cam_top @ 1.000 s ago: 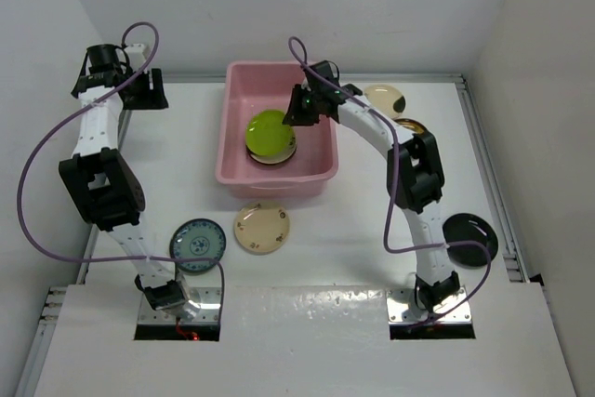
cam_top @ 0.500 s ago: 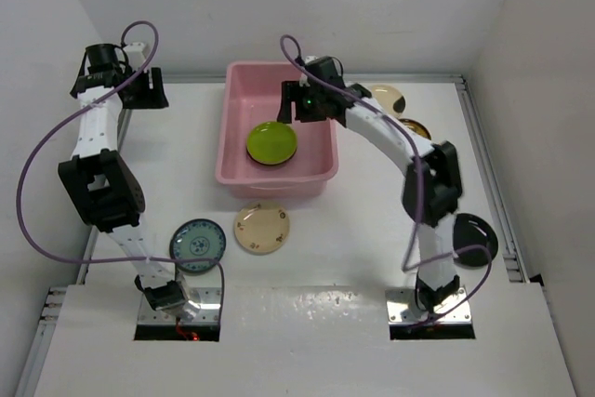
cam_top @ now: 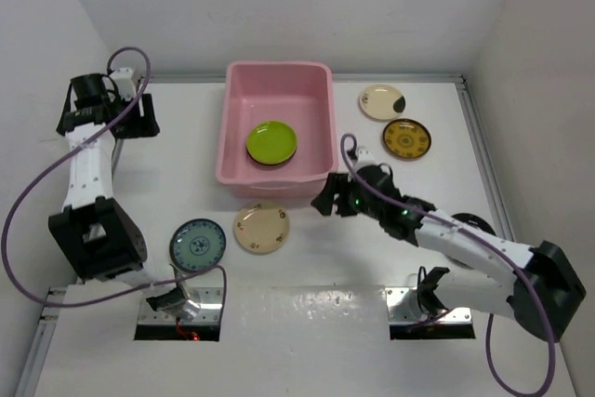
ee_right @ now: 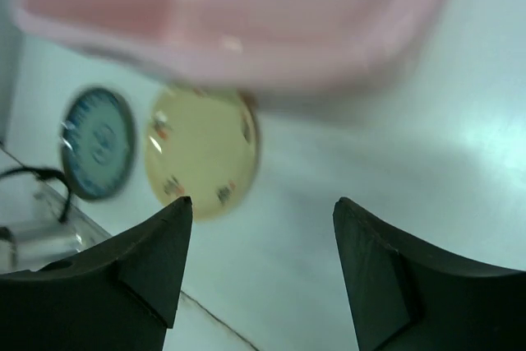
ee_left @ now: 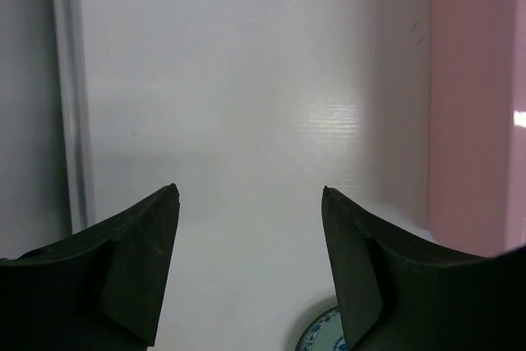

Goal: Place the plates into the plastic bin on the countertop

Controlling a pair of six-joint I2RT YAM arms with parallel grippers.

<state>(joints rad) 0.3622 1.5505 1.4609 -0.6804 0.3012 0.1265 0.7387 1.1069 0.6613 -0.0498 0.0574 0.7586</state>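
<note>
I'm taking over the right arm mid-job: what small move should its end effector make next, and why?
Probably ease the right end effector down toward the pale yellow round patterned plate. It is open and empty, and that plate lies on the white countertop just ahead of it, outside the pink rectangular plastic bin, so it looks like the handiest one to pick.
</note>
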